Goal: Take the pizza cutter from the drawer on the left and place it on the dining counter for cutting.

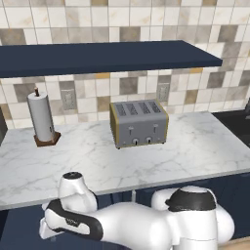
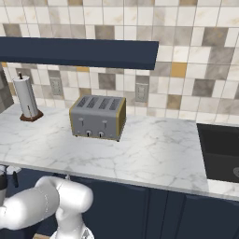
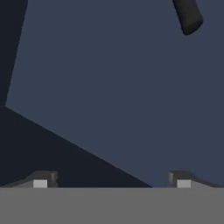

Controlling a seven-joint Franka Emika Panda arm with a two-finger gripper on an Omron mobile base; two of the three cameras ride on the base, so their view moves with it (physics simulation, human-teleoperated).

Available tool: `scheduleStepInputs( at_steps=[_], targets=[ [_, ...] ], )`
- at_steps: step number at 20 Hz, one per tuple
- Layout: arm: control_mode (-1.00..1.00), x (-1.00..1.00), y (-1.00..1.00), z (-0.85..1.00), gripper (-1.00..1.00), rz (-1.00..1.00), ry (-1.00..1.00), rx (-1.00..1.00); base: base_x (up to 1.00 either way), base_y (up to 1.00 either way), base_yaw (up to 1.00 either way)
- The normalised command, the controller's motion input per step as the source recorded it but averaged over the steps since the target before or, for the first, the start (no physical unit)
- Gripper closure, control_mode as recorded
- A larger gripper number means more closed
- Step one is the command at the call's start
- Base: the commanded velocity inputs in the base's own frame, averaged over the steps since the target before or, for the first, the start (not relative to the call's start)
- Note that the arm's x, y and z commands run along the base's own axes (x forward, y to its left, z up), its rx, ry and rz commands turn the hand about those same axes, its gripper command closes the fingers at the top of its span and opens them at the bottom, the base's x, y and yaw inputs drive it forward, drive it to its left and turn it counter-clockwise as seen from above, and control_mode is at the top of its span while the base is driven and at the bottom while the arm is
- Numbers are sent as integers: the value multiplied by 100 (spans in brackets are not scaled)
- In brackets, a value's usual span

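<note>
My gripper (image 3: 111,181) is open, its two fingertips (image 3: 40,181) set wide apart with nothing between them. Close in front of it is a flat navy-blue cabinet front (image 3: 113,87), lit on the right and in shadow at the lower left. The end of a dark rounded bar (image 3: 187,15) sticks in at the top right; I cannot tell whether it is the drawer's handle. My arm (image 1: 132,224) bends down to the lower left, below the worktop's front edge. The pizza cutter is hidden and the dining counter is out of view.
The marble worktop (image 1: 195,146) carries a silver four-slot toaster (image 1: 139,123) and a paper towel holder (image 1: 42,118). A navy shelf (image 1: 107,56) hangs above it on the tiled wall. A black sink (image 2: 221,151) lies to the right. Navy cabinet fronts (image 2: 140,210) run below.
</note>
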Motion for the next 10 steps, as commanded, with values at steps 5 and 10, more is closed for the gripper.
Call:
scheduleStepInputs(
  at_steps=[5,10],
  targets=[
    [-100,-18,29,-43,-100,0,1,-6,0,0,0],
    [-100,-11,22,-33,-100,0,0,-7,0,0,0]
  ],
)
